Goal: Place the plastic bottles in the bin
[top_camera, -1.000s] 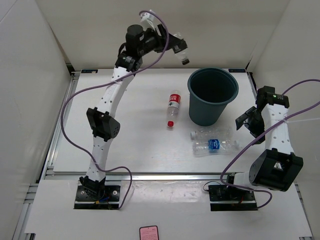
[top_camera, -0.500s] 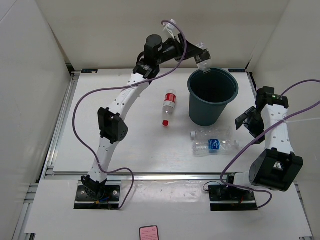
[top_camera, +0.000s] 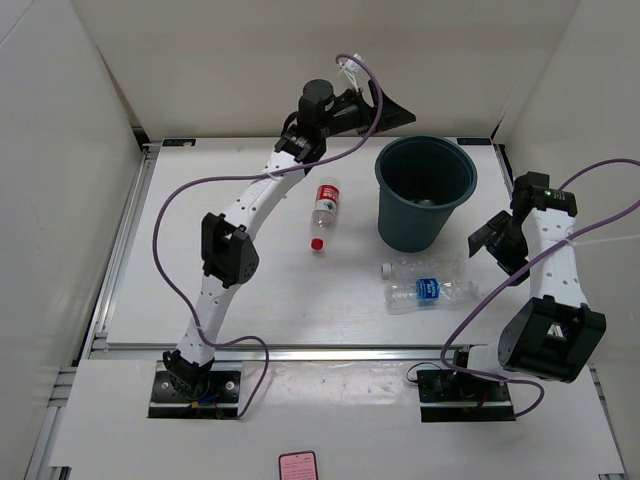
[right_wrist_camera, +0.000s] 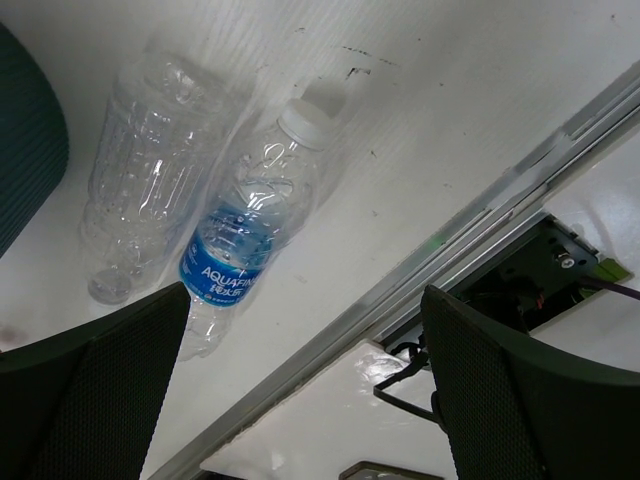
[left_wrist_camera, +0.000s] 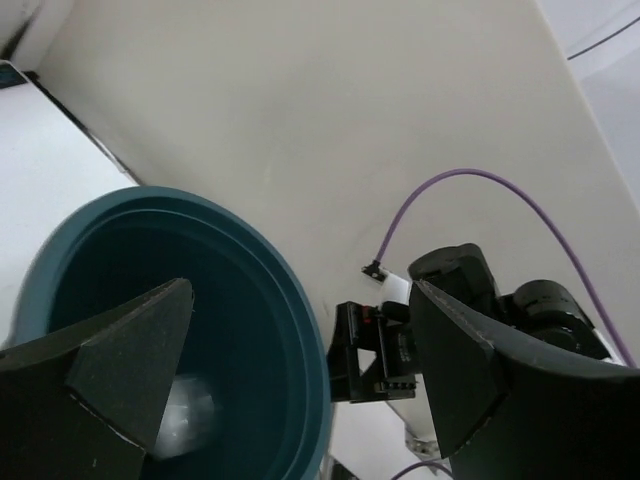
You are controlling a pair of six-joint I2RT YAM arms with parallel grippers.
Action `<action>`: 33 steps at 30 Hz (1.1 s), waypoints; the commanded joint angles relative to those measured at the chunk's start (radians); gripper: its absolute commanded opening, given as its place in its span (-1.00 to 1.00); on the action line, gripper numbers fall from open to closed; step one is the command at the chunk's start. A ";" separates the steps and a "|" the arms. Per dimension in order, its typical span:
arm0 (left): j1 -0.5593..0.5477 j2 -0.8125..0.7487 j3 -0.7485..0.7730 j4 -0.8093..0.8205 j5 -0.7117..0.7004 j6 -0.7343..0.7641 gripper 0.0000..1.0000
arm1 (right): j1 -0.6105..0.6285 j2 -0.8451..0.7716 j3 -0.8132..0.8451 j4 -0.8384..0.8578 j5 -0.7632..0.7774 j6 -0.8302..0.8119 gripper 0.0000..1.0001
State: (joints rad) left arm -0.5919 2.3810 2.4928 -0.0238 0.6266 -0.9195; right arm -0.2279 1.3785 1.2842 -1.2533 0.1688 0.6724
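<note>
L wrist: bin (left_wrist_camera: 290,330) cut off at bottom; bottle (left_wrist_camera: 190,415) inside blurred, partly behind finger (left_wrist_camera: 100,400). R wrist: bin just a sliver at left edge.

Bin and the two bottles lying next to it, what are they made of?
The bin looks like teal-grey plastic: smooth, with a soft sheen and a rolled rim. The blue-label bottle and the plain bottle look like thin clear plastic. You can see right through them, and their ribbed walls glint in the light.

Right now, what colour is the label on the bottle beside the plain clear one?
Blue with white lettering; the label shows best in the right wrist view.
</note>
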 commanded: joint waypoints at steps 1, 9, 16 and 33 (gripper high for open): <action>0.055 -0.159 -0.024 -0.065 -0.016 0.120 1.00 | -0.004 -0.018 -0.002 0.014 -0.032 -0.017 1.00; 0.221 -0.502 -0.586 -0.139 -0.214 0.434 1.00 | -0.004 -0.018 -0.031 0.034 -0.052 0.001 1.00; 0.259 -0.413 -0.770 -0.192 -0.202 0.488 1.00 | -0.004 -0.009 -0.060 0.061 -0.081 0.001 1.00; 0.259 -0.194 -0.784 -0.297 -0.315 0.469 1.00 | -0.004 0.053 -0.040 0.071 -0.092 -0.051 1.00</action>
State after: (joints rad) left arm -0.3302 2.1921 1.7317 -0.3134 0.2916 -0.4500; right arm -0.2279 1.4071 1.2278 -1.1938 0.0746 0.6453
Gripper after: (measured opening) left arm 0.999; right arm 0.998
